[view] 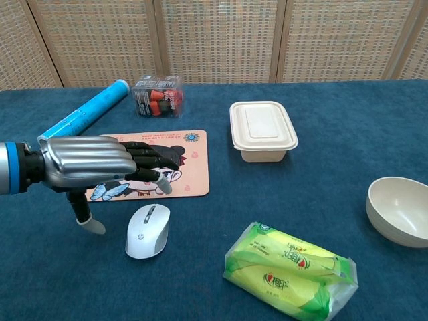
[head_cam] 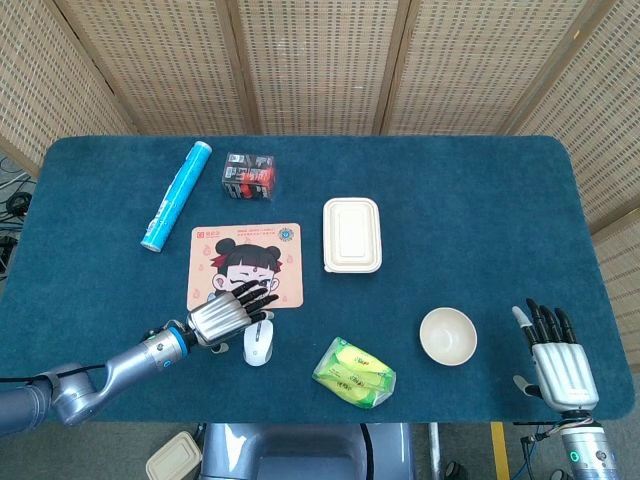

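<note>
Test lab: blue-clothed table before woven screens

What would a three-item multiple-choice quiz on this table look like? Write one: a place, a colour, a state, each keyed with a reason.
1. Where is the mouse?
A. in front of the mouse pad
B. inside the bowl
C. on the lidded box

2. What colour is the tube?
A. red
B. blue
C. yellow

3. How is the left hand?
A. gripping the snack bag
B. open, holding nothing
C. holding the tube

Key: 1 A, it lies on the cloth by the pad's near edge; 2 B, it is light blue; 3 B, its fingers stretch flat over the pad.
</note>
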You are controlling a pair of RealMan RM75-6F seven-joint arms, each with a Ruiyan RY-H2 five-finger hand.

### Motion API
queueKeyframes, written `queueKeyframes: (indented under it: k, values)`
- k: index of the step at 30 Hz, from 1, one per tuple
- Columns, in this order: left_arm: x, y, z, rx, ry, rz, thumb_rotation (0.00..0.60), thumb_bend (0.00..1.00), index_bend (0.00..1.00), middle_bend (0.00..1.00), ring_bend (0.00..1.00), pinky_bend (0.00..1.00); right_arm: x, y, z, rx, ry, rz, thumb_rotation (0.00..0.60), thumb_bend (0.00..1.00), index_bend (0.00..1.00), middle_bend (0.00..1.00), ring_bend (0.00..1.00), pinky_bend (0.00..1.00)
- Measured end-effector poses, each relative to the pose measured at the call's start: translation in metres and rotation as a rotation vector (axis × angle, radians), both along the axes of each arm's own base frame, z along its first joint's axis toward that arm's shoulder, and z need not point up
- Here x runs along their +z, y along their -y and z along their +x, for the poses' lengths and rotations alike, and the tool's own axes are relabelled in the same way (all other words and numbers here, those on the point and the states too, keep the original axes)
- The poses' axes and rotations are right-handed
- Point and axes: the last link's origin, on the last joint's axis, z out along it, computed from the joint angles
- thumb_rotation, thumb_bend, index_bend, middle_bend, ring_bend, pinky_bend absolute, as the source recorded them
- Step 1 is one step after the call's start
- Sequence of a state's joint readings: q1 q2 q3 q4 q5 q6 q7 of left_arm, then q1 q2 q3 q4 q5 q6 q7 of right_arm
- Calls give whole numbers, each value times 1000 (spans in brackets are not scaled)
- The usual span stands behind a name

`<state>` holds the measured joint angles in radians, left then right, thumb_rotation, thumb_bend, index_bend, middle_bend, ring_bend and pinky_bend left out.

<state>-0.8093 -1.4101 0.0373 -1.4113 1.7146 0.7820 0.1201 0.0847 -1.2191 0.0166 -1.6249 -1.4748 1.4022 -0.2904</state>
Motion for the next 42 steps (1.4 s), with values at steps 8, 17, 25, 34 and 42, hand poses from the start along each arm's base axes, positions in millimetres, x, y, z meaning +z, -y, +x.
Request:
queueKeyframes:
  k: [8,17,25,34,42]
  values:
    - [-8,-1,12,-22,-14,-17,600,57,193,0,0,0,1,0,-1,-2,5,-4,600,105,0,0,0,0]
    - [-13,0,21,-22,-32,-44,600,58,215,0,0,0,3,1,-1,10,9,-11,600,105,0,0,0,0]
    - [-17,0,23,-16,-63,-60,600,66,242,0,0,0,3,1,-1,11,6,-11,600,105,0,0,0,0]
    - [-19,1,27,-19,-66,-59,600,69,267,0,0,0,4,1,-1,13,10,-15,600,105,0,0,0,0]
    - [-24,2,28,-15,-79,-68,600,73,282,0,0,0,5,0,-1,17,14,-19,600,106,0,0,0,0]
